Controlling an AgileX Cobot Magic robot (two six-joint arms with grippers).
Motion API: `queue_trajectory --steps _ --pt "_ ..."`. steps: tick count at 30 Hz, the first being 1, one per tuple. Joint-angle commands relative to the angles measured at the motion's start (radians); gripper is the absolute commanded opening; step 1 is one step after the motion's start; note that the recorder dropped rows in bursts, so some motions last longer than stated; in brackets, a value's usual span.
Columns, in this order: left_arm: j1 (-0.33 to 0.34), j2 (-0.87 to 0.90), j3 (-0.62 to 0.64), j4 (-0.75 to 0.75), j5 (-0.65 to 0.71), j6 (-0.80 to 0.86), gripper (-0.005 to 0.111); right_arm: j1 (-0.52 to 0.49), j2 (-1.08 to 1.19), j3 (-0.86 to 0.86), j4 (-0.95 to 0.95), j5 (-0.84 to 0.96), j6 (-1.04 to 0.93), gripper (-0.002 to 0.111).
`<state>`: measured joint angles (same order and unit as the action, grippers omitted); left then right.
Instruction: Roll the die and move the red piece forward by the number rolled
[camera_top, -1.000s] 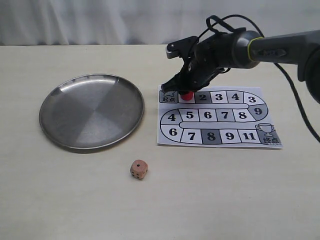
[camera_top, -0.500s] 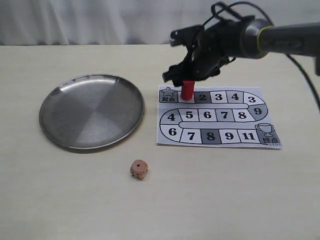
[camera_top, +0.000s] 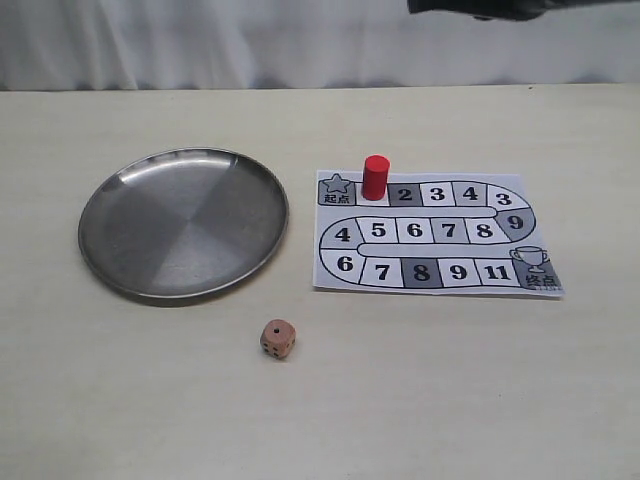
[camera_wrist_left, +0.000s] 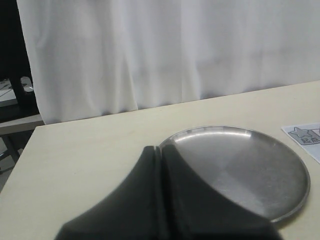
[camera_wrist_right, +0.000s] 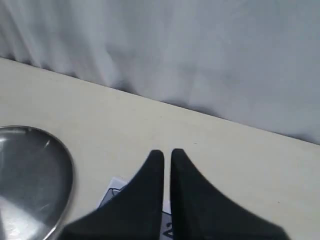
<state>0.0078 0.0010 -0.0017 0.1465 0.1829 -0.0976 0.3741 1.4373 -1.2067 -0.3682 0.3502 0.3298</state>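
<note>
Near counter edge: die (camera_top: 277, 339), one pip up. Toward far edge: red piece (camera_top: 375, 177) upright on board's (camera_top: 440, 285) first square (beside the star). Both closed, empty: left hand (camera_wrist_left: 161, 150), right hand (camera_wrist_right: 167, 152). Task looks complete.

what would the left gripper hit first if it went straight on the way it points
Likely the curtain: the left gripper points over the steel plate towards it in the left wrist view, though depth is unclear.

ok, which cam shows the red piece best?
Exterior view: the red piece stands upright and unobstructed on the board, beside the start star. Neither wrist view shows it, just a board corner.
</note>
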Motion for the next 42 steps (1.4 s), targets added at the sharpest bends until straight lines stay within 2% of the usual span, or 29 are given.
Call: queue_trajectory --steps 1,5,8,14,20,28,31,35,42 --pt "-0.008 -0.001 0.002 -0.002 -0.01 -0.001 0.0 -0.002 -0.213 0.271 -0.006 -0.221 0.033 0.004" --pt "-0.008 -0.001 0.002 -0.002 -0.01 -0.001 0.0 -0.002 -0.421 0.541 0.017 -0.378 0.033 0.004" --pt "-0.008 -0.001 0.002 -0.002 -0.01 -0.001 0.0 -0.002 -0.59 0.701 0.019 -0.429 0.033 0.004" --pt "-0.008 -0.001 0.002 -0.002 -0.01 -0.001 0.0 0.001 -0.894 0.945 0.099 -0.43 0.033 0.004" --pt "-0.008 -0.001 0.002 -0.002 -0.01 -0.001 0.0 0.001 -1.143 1.115 0.102 -0.421 0.033 0.004" --pt "-0.008 -0.001 0.002 -0.002 -0.01 -0.001 0.0 0.001 -1.302 1.207 0.129 -0.421 0.03 0.004" --pt "-0.008 -0.001 0.002 -0.002 -0.01 -0.001 0.0 0.001 -1.315 1.207 0.315 -0.388 -0.083 0.004" --pt "-0.008 -0.001 0.002 -0.002 -0.01 -0.001 0.0 0.001 -1.315 1.207 0.449 -0.35 -0.33 0.004" --pt "-0.008 -0.001 0.002 -0.002 -0.01 -0.001 0.0 0.001 -1.315 1.207 0.473 -0.322 -0.344 0.004"
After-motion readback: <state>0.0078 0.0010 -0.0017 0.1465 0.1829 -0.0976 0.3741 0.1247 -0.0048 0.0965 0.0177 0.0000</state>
